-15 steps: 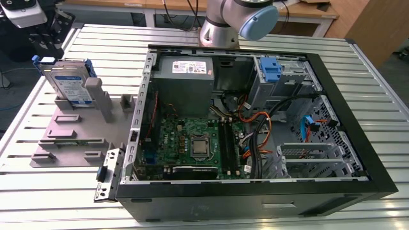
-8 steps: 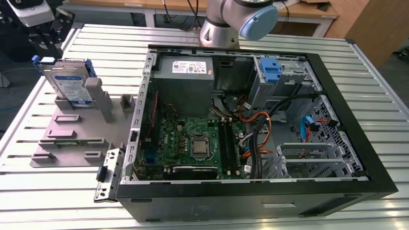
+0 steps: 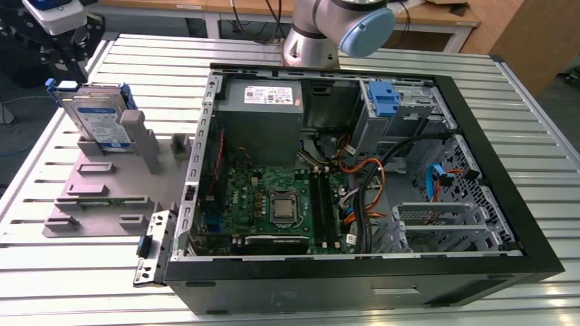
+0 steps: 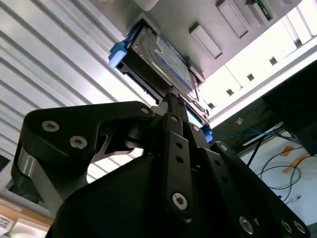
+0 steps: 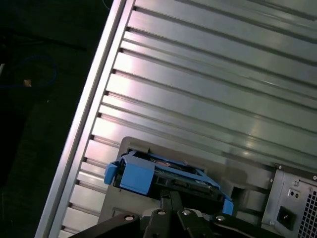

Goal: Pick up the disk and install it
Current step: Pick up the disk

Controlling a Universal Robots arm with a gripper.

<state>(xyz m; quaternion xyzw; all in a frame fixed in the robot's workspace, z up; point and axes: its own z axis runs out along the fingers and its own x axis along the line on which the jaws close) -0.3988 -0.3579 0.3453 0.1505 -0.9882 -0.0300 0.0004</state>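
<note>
The task is barely begun. The disk [image 3: 95,115] stands on edge in the grey stand [image 3: 100,187], at about 10 o'clock in the exterior view. It is upright between the stand's posts, with its blue frame around it and its labelled face toward the camera. The stand rests on the slatted metal table [image 3: 54,272], just beside the open computer case [image 3: 363,272], at the case's 9 o'clock.

The claw [image 4: 171,99] hangs over the disk. In both wrist views its tip sits close to the disk's upper edge, near the blue frame [image 5: 136,176]. The jaws look drawn together and clenched on nothing. I cannot tell whether the tip touches the frame or is just short of it.

So, as I judge it, 0 of the 2 steps are done: the disk is not lifted and not installed. The case lies on its side with its board and cables exposed. A drive bay with a blue tab [image 3: 385,102] sits at about 1 o'clock inside it, well apart from the disk. The arm's base [image 3: 313,41] rises beyond the case at 12 o'clock.
</note>
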